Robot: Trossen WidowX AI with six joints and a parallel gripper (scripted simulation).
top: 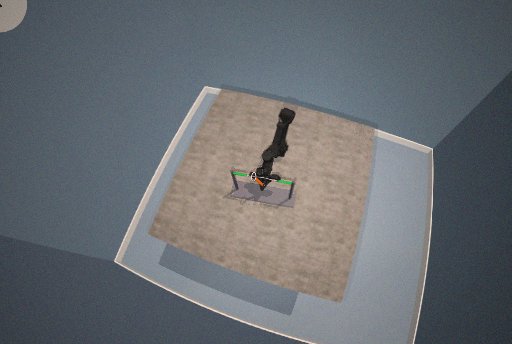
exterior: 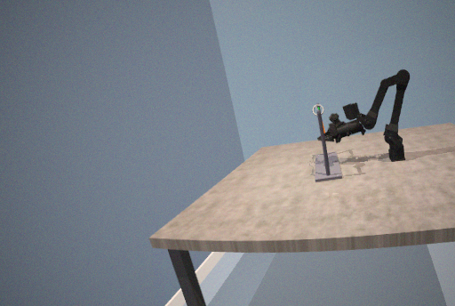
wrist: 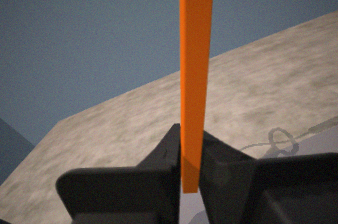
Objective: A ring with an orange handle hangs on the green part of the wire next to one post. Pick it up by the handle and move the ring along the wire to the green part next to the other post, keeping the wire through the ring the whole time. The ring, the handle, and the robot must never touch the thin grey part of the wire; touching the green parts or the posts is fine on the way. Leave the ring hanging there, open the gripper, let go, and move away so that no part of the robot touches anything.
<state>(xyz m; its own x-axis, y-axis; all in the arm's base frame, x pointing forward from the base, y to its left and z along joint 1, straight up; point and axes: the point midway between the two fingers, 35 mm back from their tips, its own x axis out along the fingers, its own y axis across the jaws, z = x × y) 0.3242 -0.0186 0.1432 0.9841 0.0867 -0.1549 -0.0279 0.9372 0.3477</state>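
Note:
My gripper [top: 263, 187] [exterior: 320, 138] [wrist: 182, 128] is shut on the orange handle [top: 259, 181] [exterior: 323, 128] [wrist: 194, 75] near its lower end. In the top view the handle slants up and left to the ring [top: 251, 177] [exterior: 313, 109], which is around the wire just right of the left green part [top: 239, 174], at the thin grey part [top: 270, 178]. The right green part [top: 285, 182] is by the other post. Whether the ring touches the wire is too small to tell. The ring and wire are out of the wrist view; only their shadows show there.
The left post [top: 235, 182] and right post [top: 291, 191] stand on a grey base plate [top: 282, 200] [exterior: 334, 173] on the table [top: 241, 255] [exterior: 259, 209]. The arm reaches over from behind the wire, with its gripper below wire height.

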